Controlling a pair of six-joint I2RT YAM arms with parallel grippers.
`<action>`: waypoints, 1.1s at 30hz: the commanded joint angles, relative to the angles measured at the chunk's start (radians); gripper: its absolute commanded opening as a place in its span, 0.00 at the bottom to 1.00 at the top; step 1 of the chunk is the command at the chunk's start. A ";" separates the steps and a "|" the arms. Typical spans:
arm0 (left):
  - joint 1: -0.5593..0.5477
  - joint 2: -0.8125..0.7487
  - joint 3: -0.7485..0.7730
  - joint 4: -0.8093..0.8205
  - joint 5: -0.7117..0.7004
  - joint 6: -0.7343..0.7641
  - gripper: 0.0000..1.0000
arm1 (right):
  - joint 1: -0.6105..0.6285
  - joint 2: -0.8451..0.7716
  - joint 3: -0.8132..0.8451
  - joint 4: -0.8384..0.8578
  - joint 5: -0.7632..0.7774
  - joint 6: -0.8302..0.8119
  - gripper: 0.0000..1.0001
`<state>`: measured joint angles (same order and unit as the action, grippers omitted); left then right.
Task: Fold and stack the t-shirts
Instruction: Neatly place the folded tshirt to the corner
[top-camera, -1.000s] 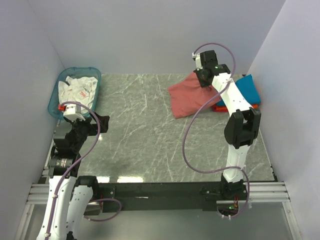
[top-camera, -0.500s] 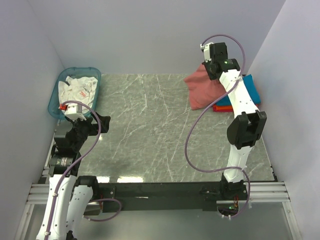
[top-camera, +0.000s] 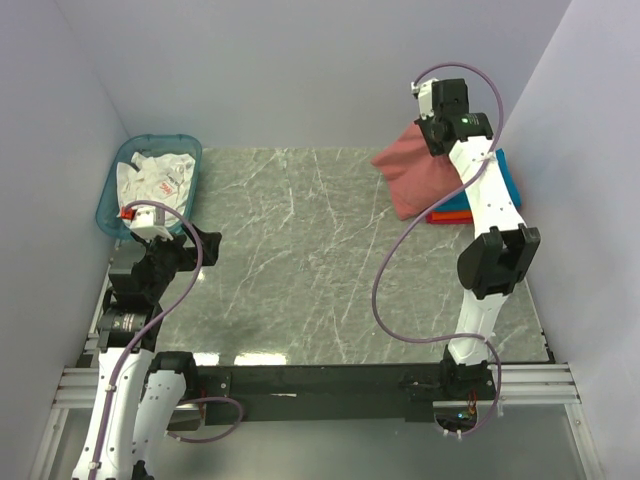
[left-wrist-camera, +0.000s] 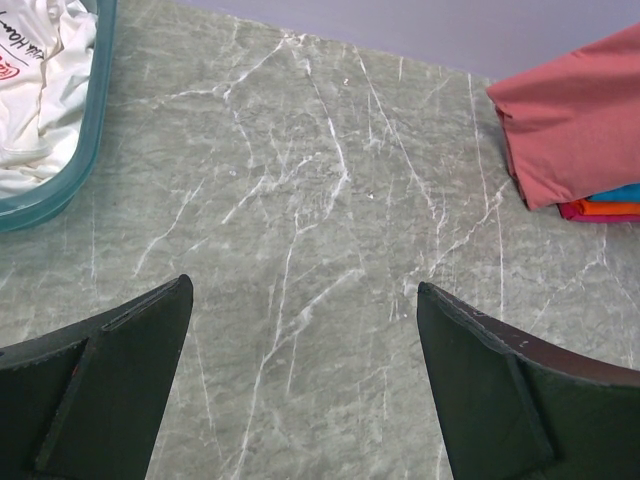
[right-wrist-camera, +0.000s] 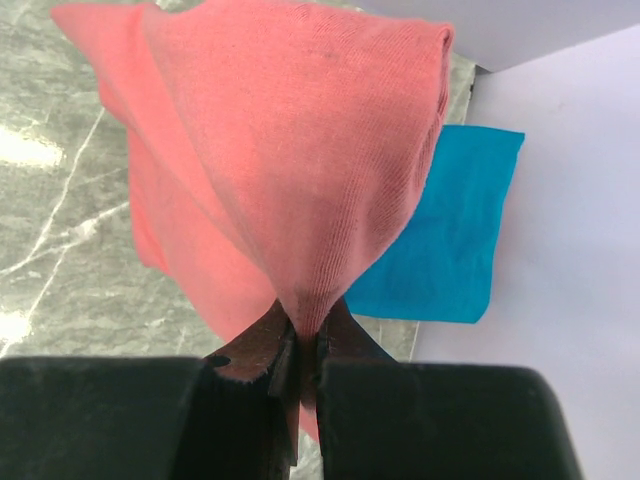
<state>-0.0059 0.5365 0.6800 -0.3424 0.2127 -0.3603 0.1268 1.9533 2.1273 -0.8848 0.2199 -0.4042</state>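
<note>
The red shirt (right-wrist-camera: 300, 150) is pinched in the right gripper (right-wrist-camera: 300, 345), hung partly over the blue shirt (right-wrist-camera: 450, 240). The left gripper (left-wrist-camera: 305, 300) is held wide, far from it.

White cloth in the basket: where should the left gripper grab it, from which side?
Likely best: pinch a raised fold near the middle of the white cloth, from straight above. It lies bunched inside the basket, whose walls block side approaches.
</note>
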 joint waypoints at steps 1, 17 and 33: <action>0.003 0.003 0.000 0.022 0.020 0.014 0.99 | -0.022 -0.100 0.045 0.020 0.009 -0.018 0.00; 0.003 0.002 -0.002 0.022 0.025 0.015 1.00 | -0.059 -0.154 0.089 -0.019 0.016 -0.047 0.00; 0.003 0.005 0.000 0.022 0.025 0.015 1.00 | -0.085 -0.188 0.105 -0.034 0.022 -0.065 0.00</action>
<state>-0.0059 0.5407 0.6785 -0.3428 0.2165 -0.3599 0.0547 1.8420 2.1658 -0.9577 0.2211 -0.4538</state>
